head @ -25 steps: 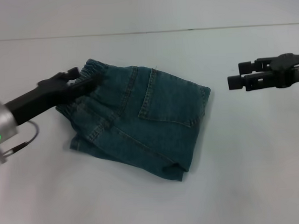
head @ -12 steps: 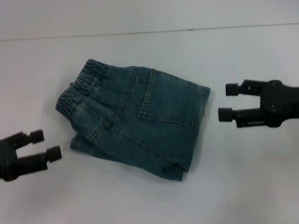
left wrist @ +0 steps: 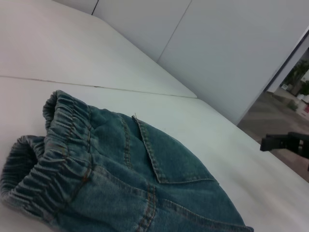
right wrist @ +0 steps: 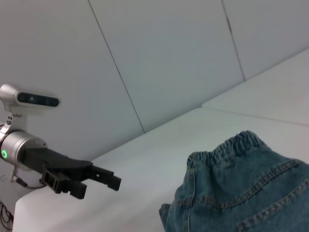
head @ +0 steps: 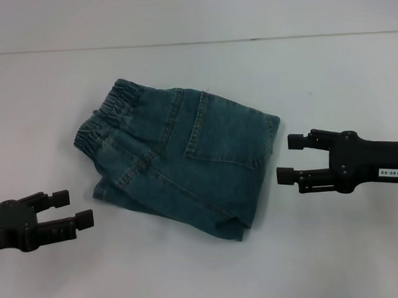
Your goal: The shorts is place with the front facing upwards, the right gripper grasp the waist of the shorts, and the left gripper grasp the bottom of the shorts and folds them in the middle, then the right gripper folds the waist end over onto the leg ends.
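- White worktop (head: 328, 84) spreads out in front of me, with pale wall panels rising beyond its far edge.
- On it the denim shorts (head: 179, 156) lie folded into a thick, compact bundle, roughly midway between the side edges and a little toward my left.
- Uppermost on the bundle is a patch pocket (head: 228, 138); the gathered elastic waistband (head: 105, 117) faces the worktop's left side, and the folded edge faces the right.
- My left pincer (head: 68, 209) hovers near the front left part of the worktop, fingers spread apart and holding nothing, clear of the fabric's near left corner.
- My right pincer (head: 287, 160) sits over the right side of the worktop, fingers likewise parted and empty, their tips just beside the right-hand folded edge of the shorts without touching it.
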{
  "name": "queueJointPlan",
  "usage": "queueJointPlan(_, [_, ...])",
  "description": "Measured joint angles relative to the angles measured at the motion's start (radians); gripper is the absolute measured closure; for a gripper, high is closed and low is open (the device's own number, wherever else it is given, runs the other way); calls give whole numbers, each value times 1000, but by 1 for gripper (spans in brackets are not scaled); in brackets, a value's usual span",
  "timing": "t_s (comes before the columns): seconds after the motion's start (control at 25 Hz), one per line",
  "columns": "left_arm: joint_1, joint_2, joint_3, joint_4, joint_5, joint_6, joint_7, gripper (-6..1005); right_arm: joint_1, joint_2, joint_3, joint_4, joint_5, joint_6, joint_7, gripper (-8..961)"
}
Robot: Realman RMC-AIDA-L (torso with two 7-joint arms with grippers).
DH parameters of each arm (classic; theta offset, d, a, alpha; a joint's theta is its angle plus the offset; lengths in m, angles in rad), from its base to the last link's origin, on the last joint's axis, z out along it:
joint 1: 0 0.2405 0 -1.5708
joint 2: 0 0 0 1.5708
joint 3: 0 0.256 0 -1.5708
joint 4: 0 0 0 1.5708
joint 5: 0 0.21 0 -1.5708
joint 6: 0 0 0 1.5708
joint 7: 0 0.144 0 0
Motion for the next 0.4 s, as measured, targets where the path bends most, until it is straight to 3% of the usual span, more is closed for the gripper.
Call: queueJointPlan(0.4, [-10, 1, -1, 0, 0, 0, -1, 52, 0, 1, -20, 20, -1, 7, -1, -6])
